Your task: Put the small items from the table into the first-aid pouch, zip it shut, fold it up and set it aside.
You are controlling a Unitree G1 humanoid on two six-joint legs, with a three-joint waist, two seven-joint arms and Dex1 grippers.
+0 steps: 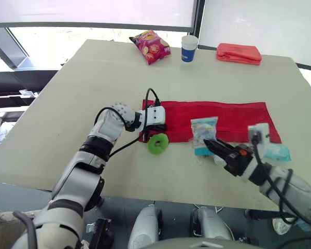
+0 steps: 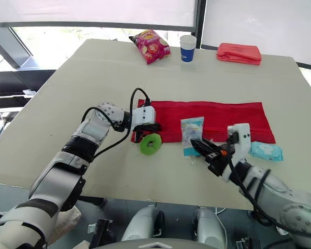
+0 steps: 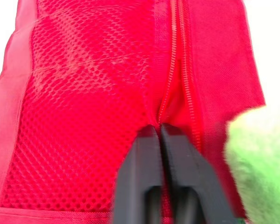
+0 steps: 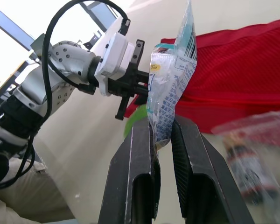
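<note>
The red first-aid pouch (image 1: 233, 115) lies unfolded flat across the table. My left gripper (image 3: 159, 134) is at its left end, shut on the red fabric right beside the zipper (image 3: 170, 79). A green ring-shaped roll (image 1: 157, 143) sits on the table just in front of that end. My right gripper (image 4: 162, 136) is shut on the lower edge of a clear packet with blue print (image 1: 203, 134), holding it upright over the pouch's front edge. A light-blue packet (image 1: 278, 152) lies on the table by the pouch's right front corner. A clear bag with a small bottle (image 4: 246, 161) appears blurred in the right wrist view.
At the far edge of the table stand a red snack bag (image 1: 151, 46), a blue-and-white paper cup (image 1: 189, 48) and a folded red pouch (image 1: 239, 53). Bare tabletop (image 1: 67, 88) spreads to the left of the pouch.
</note>
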